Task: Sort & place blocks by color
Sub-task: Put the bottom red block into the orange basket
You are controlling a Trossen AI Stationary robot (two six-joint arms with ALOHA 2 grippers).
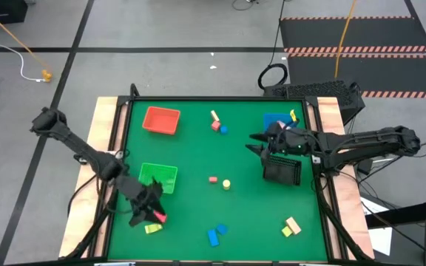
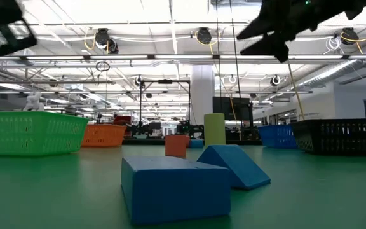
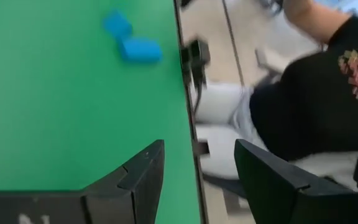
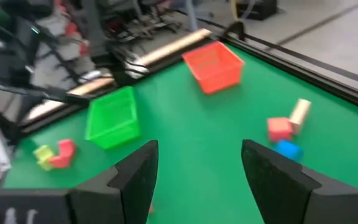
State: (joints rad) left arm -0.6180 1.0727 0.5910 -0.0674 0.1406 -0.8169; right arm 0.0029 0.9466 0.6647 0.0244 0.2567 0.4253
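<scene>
Meanwhile my left gripper (image 1: 148, 210), fingers apart and empty, hovers well above the pink block (image 1: 158, 216) and yellow block (image 1: 152, 229) beside the green tray (image 1: 158, 176); farther off, my right gripper (image 1: 256, 144) waits open.

Floor (image 1: 161, 66): you are looking at grey concrete crossed by dark lines.
Hazard strips (image 1: 357, 50): red-white bands are edging a black mat.
Ceiling lights (image 2: 170, 9): they are glaring above your pipes and trusses.
Column (image 2: 202, 95): white, standing mid-room.
</scene>
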